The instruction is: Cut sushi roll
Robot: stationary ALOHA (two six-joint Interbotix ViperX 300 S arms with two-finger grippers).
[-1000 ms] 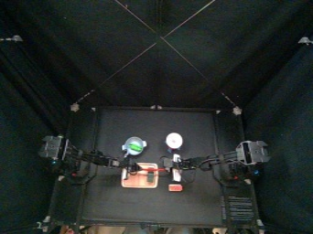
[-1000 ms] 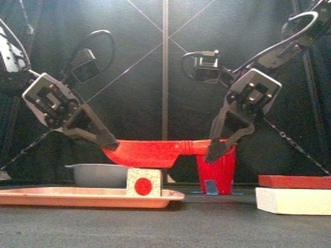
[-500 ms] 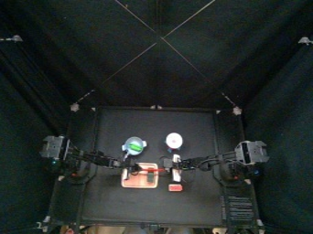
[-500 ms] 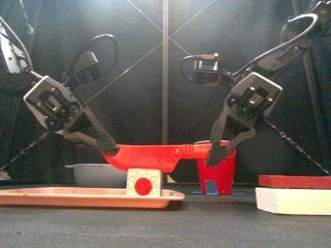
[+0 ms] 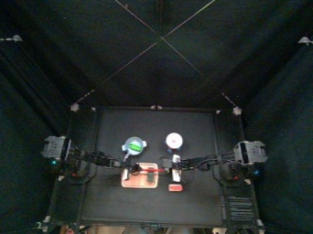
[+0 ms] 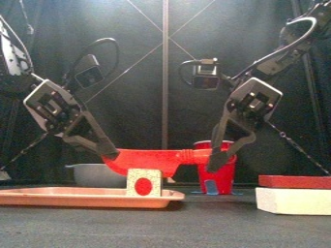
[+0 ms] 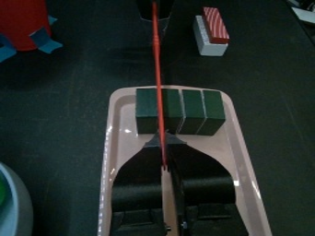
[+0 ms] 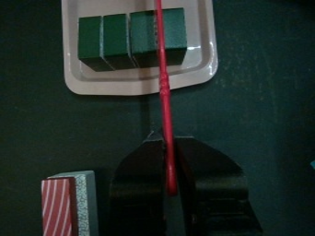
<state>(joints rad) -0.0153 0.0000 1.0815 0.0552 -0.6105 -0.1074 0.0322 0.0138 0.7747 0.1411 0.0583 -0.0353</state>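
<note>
The sushi roll lies near the right end of the pink tray. Above it hangs the red knife, the left gripper pinching one end and the right gripper pinching the other. My worry: from the wrist views the blade sits near a seam between blocks but not clearly on it, so pressing down could shave a block, or uneven pushing could tilt the blade and shove the roll toward the tray's rim
</note>
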